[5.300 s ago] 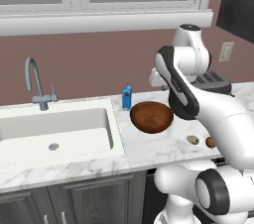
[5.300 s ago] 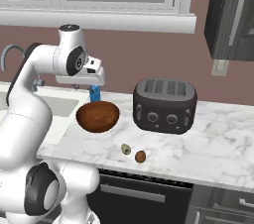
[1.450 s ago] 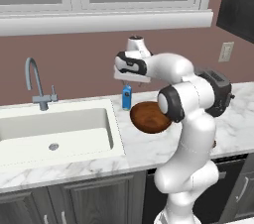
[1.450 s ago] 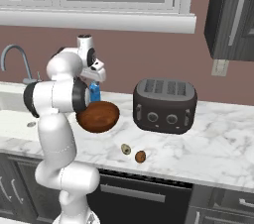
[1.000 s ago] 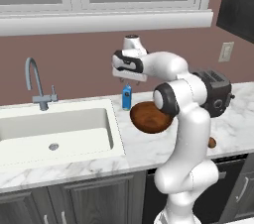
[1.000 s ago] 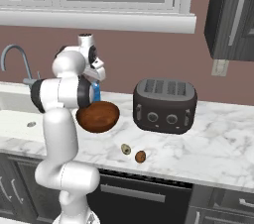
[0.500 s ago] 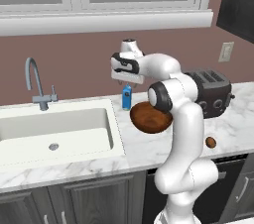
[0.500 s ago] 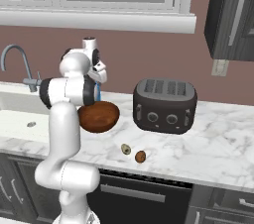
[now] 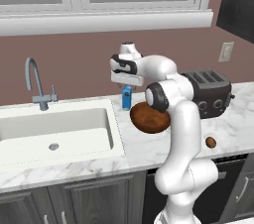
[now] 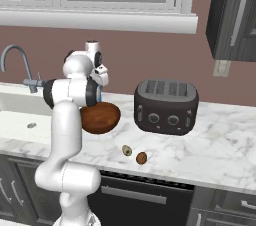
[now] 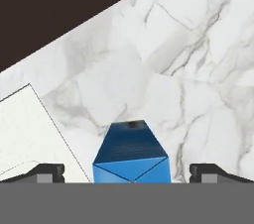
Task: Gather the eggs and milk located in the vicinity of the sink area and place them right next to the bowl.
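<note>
The gripper is held directly above the blue milk carton, its finger tips spread wide to either side of the gabled top without touching it. The carton stands upright on the marble counter, just beside the sink basin and the wooden bowl. Two eggs lie near the bowl's front; the paler one is seen less clearly.

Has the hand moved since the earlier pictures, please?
Yes. The hand has swung left from near the toaster toward the faucet and now hangs over the milk.
</note>
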